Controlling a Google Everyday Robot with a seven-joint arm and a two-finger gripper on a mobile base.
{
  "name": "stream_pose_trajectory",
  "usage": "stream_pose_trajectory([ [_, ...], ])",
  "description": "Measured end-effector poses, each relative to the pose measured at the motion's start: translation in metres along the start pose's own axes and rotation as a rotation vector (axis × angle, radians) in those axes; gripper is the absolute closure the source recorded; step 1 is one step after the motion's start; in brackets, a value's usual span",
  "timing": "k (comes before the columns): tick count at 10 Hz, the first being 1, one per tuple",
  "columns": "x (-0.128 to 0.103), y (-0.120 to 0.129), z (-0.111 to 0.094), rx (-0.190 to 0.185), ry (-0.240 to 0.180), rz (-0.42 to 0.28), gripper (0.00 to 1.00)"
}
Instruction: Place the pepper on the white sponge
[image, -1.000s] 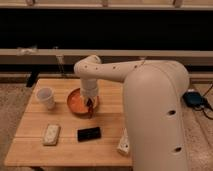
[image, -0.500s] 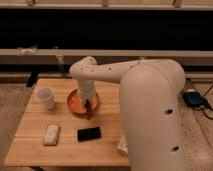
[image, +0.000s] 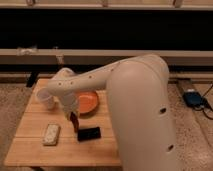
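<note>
My gripper (image: 73, 116) hangs from the white arm over the wooden table (image: 30, 150), between the orange bowl (image: 89, 103) and the black rectangle (image: 89, 133). It is shut on the pepper (image: 75, 123), a small dark red piece that hangs down from it just above the table top. The white sponge (image: 51, 134) lies flat on the table to the front left of the gripper, about a hand's width from the pepper. Nothing lies on the sponge.
A white cup (image: 45, 99) stands at the table's left, behind the gripper. The robot's large white body (image: 145, 120) covers the table's right side. A pale rail runs behind the table. A blue object (image: 192, 97) lies on the floor at the right.
The gripper has moved out of the orange bowl, to the left and towards the table's front, with the pepper in it.
</note>
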Motion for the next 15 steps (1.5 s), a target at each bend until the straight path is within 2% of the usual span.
stream_pose_trajectory([
  [3,-0.004,0.059,0.012,0.0,0.005,-0.142,1.0],
  [6,-0.017,0.096,0.022,-0.005,0.005,-0.246,1.0],
  [10,-0.022,0.119,0.03,-0.04,-0.023,-0.298,1.0],
  [15,-0.018,0.135,0.042,-0.095,-0.018,-0.358,0.99],
])
